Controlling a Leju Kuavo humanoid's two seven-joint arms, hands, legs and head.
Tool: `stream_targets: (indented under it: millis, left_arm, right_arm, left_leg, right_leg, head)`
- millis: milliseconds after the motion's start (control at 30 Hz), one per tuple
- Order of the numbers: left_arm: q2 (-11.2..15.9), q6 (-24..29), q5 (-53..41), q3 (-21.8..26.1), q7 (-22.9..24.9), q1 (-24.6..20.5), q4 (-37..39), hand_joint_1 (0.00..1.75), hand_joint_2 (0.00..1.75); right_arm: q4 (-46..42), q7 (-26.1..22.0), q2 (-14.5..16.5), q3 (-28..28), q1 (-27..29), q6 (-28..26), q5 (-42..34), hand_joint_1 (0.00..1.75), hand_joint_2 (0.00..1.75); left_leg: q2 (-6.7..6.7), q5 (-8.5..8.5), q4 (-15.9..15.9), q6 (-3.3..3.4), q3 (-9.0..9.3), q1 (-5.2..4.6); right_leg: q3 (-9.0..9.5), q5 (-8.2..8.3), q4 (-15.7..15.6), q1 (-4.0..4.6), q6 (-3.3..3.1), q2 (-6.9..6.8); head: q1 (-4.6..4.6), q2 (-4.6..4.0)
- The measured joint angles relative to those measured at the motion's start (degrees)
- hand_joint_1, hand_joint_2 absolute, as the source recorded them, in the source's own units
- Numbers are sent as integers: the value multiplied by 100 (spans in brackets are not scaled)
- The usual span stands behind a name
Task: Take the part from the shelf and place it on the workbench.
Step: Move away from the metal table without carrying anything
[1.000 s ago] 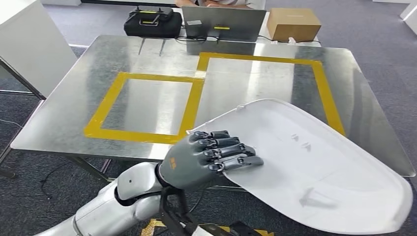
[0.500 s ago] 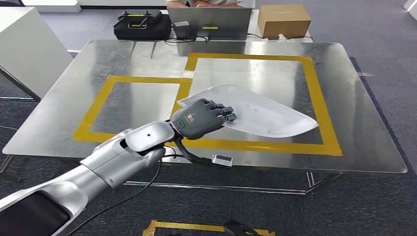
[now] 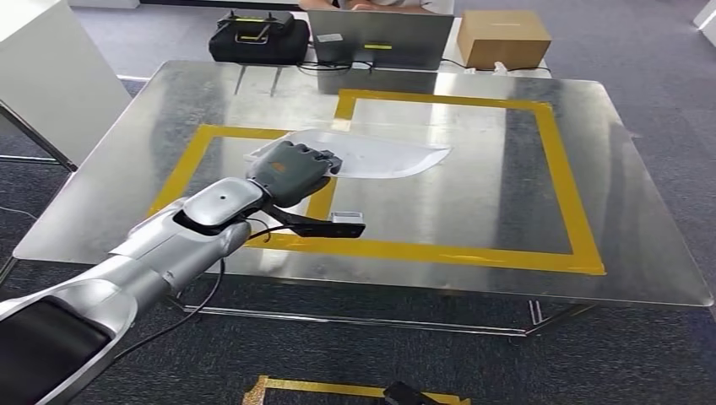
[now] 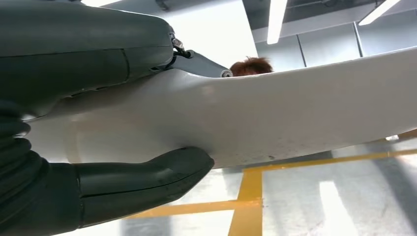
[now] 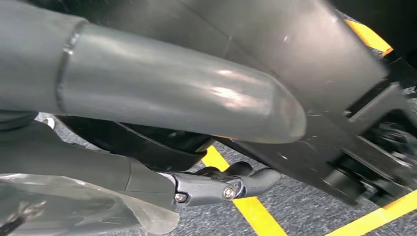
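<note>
White part (image 3: 371, 156) farther over workbench (image 3: 507, 211)

A: Head view. Left hand (image 3: 291, 173) grips the near-left end of the white part (image 3: 363, 156), fingers over its top.

B: Where is the part?

A: Over the metal table (image 3: 473, 202), across the strip of yellow tape (image 3: 325, 190) shared by the two outlined squares. Whether it touches the surface, cannot tell.

B: Far edge?

A: Black case (image 3: 257, 38) at left, laptop (image 3: 380, 38) in the middle, cardboard box (image 3: 505, 38) at right.
</note>
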Motion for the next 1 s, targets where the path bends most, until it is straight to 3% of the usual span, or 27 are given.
stream_targets:
  millis: [33, 100, 133, 200, 267, 333, 433, 467, 500, 533, 600, 667, 800, 867, 900, 967, 1000]
  left_arm:
    - [1, -11, 0, 4, 32, -1, 27, 175, 175]
    - [10, -36, 5, 36, 197, -14, 71, 175, 175]
    - [33, -40, 9, 71, 314, -24, 94, 175, 175]
    - [115, -13, 33, 179, 528, -37, 150, 175, 175]
    - [214, 25, 37, 311, 687, -33, 208, 175, 175]
    - [305, 45, 20, 445, 812, -28, 260, 175, 175]
    - [416, 47, 62, 634, 856, 37, 323, 175, 175]
    - [447, 51, 73, 689, 842, 87, 339, 175, 175]
    - [474, 58, 73, 732, 830, 137, 351, 175, 175]
    - [495, 63, 71, 772, 821, 178, 361, 175, 175]
    - [520, 80, 63, 838, 820, 218, 368, 175, 175]
    - [534, 100, 35, 885, 833, 218, 371, 175, 175]
    - [577, 97, -127, 935, 1004, 241, 386, 175, 175]
    - [596, 87, -117, 1013, 1028, 233, 390, 175, 175]
    - [605, 84, -109, 1056, 1028, 232, 393, 175, 175]
    - [615, 65, -107, 1115, 1028, 251, 408, 87, 175]
    - [618, 51, -105, 1136, 1026, 268, 417, 44, 175]
  right_arm:
    - [0, 2, -1, -1, 3, -3, -1, 0, 0]
    - [0, 6, 0, -9, 18, -11, -5, 0, 0]
    - [0, 4, 1, -15, 26, -14, -10, 0, 0]
    - [-1, -6, 4, -32, 51, -27, -20, 0, 0]
    - [-1, -17, 7, -60, 80, -42, -27, 0, 0]
    - [-1, -22, 9, -94, 99, -49, -28, 0, 0]
    - [-1, -39, 11, -134, 113, -49, -27, 0, 0]
    - [-1, -46, 12, -148, 118, -49, -25, 0, 0]
    - [0, -52, 12, -158, 122, -48, -19, 0, 0]
    - [-1, -55, 12, -167, 124, -46, -13, 0, 0]
    - [-1, -57, 16, -173, 123, -44, -4, 0, 0]
    - [-1, -58, 20, -179, 119, -44, -1, 0, 0]
    - [-1, -57, 21, -220, 124, -50, 10, 0, 0]
    - [-2, -58, 21, -233, 125, -52, 14, 0, 0]
    - [-2, -59, 21, -241, 125, -53, 15, 0, 0]
    - [-2, -60, 20, -259, 121, -54, 26, 0, 0]
    - [-2, -59, 20, -265, 117, -54, 37, 0, 0]
  left_leg:
    - [-4, -11, 8, -8, 6, 5]
    - [-17, -50, 41, -50, 15, 13]
    - [-21, -70, 70, -79, 7, 8]
    - [-19, -82, 97, -132, -10, -13]
    - [-11, -92, 99, -175, -9, -14]
    - [-5, -233, 282, -231, -73, -5]
    - [-2, -715, 1292, -293, -516, 3]
    - [-2, -808, 1597, -297, -664, 4]
    - [-2, -795, 1720, -291, -734, 4]
    - [-2, -673, 1618, -277, -700, 4]
    - [-2, -258, 910, -231, -397, 2]
    - [-3, -35, 283, -199, -121, -15]
    - [-5, -40, 91, -145, -47, -8]
    - [6, -23, 60, -84, -23, 25]
    - [7, -23, 57, -65, -21, 27]
    - [6, -25, 58, -47, -21, 24]
    - [5, -27, 60, -45, -20, 22]
  right_leg:
    - [50, 166, -164, -8, 10, -2]
    - [381, 575, -906, -26, 24, -2]
    - [544, 686, -1237, -29, 11, 7]
    - [692, 701, -1501, -18, -39, 31]
    - [704, 702, -1514, -19, -111, 46]
    - [732, 699, -1523, -34, -189, 39]
    - [766, 682, -1529, -39, -261, 24]
    - [773, 678, -1529, -37, -267, 26]
    - [780, 674, -1528, -36, -271, 30]
    - [789, 670, -1528, -35, -273, 34]
    - [812, 654, -1528, -31, -267, 38]
    - [800, 642, -1521, -8, -233, 38]
    - [754, 630, -1526, 7, -127, 35]
    - [607, 437, -1235, 10, -81, 29]
    - [451, 276, -908, 9, -67, 25]
    - [102, 1, -166, 11, -47, 25]
    - [0, -22, 28, 12, -41, 26]
  head:
    - [0, 0]
    - [3, 0]
    - [5, 0]
    - [8, 0]
    - [7, 0]
    - [-3, 0]
    - [-12, 0]
    - [-13, 0]
    - [-13, 0]
    - [-13, 0]
    - [-11, 0]
    - [-10, 0]
    - [-3, 0]
    - [15, 0]
    - [26, 0]
    - [43, 0]
    - [44, 0]
